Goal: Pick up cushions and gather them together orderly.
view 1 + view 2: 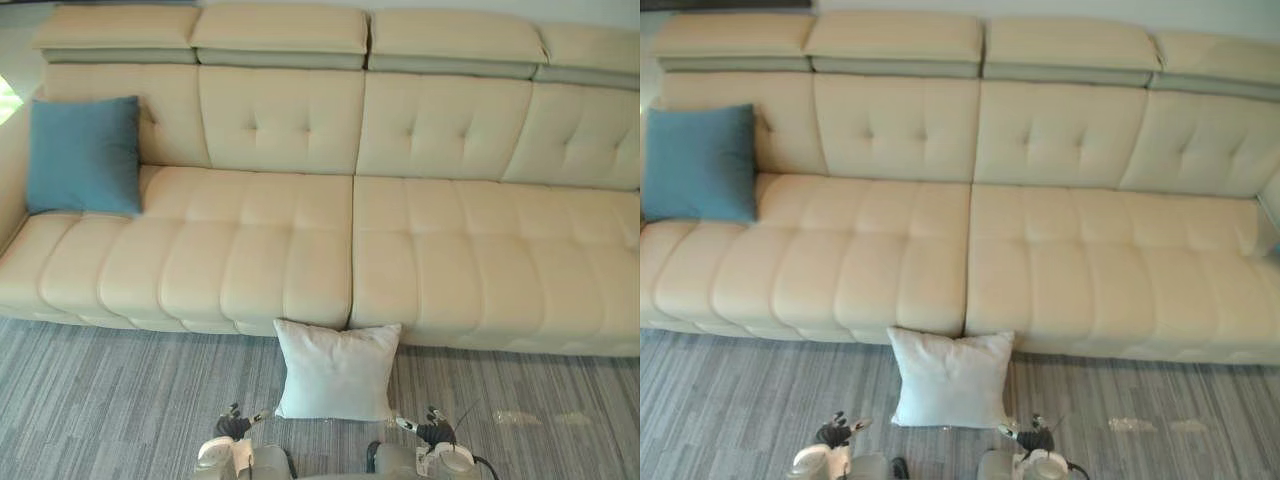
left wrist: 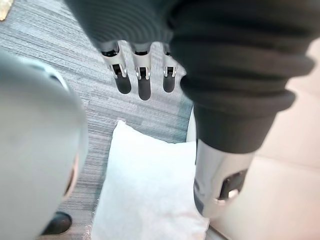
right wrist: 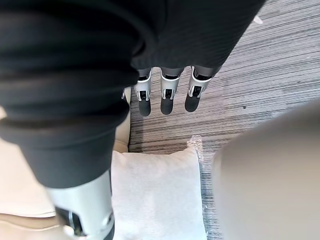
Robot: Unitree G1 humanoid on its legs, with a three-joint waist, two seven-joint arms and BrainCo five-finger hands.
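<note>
Cream sofa (image 1: 300, 250), long and tufted. Propped on the sofa's left-end seat against its backrest: blue cushion (image 1: 84, 155). Down on the grey carpet (image 1: 120, 400), upright against the sofa's front by the middle seam: white cushion (image 1: 336, 370). Farther out from the sofa's front (low, above the carpet): left hand (image 2: 143, 85) and right hand (image 3: 167, 97), fingers straight, nothing held.

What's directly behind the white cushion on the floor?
The front of the beige sofa, where two seat sections meet. The white cushion covers the sofa's base there, and the carpet behind it.
</note>
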